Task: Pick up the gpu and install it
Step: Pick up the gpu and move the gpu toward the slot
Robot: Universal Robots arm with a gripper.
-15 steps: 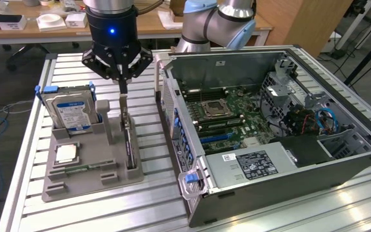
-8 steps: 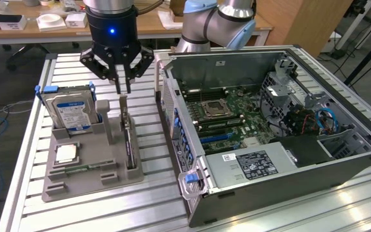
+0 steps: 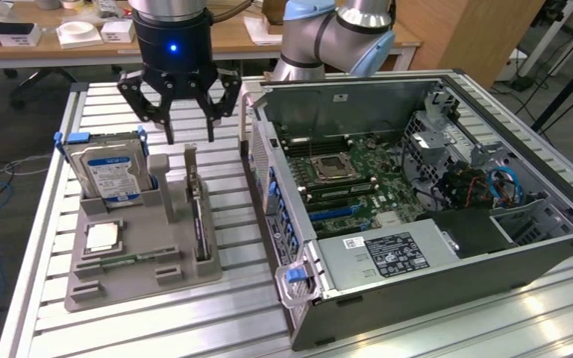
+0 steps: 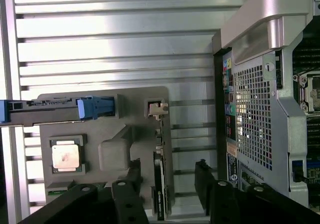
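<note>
I saw my gripper point(image 3: 189, 128) hanging with its fingers spread apart, holding nothing. The gpu point(image 3: 199, 216) stood on edge in the gray holder point(image 3: 117, 287) below, in line between those fingers.

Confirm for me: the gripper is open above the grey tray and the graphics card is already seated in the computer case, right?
Not right. The graphics card is not in the computer case; it stands on edge in a slot of the grey tray, as the exterior view shows. The gripper is open above that tray, as you said.
</note>
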